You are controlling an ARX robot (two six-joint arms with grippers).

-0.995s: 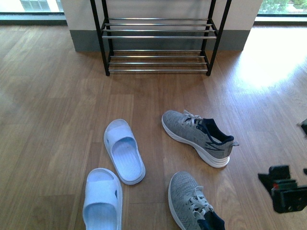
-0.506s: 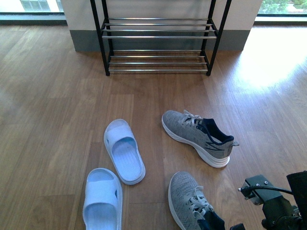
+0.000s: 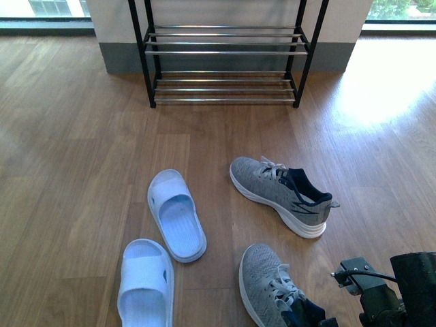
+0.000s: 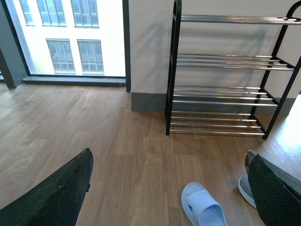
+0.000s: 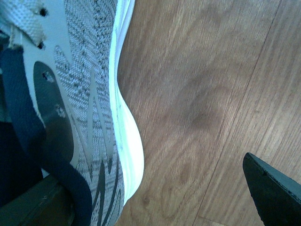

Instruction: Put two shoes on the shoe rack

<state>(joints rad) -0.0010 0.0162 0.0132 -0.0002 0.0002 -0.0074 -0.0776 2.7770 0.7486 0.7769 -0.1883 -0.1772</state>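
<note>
Two grey knit sneakers lie on the wood floor, one in the middle and one at the near edge. Two pale blue slides lie to their left. The shoe rack stands against the far wall with bare bars. My right gripper is low at the near sneaker's heel and open. In the right wrist view this sneaker's side and white sole fill one side, and the right gripper straddles the sole's edge. My left gripper hangs open and holds nothing, pointing level toward the rack and window.
The floor is wood planks with a sunlit patch at the far right. A grey skirting and white wall run behind the rack, with a tall window to its left. Bare floor lies between the shoes and the rack.
My right arm has come in from the right edge, leftward and lower, to the near sneaker's heel. The shoes and the rack have not moved.
</note>
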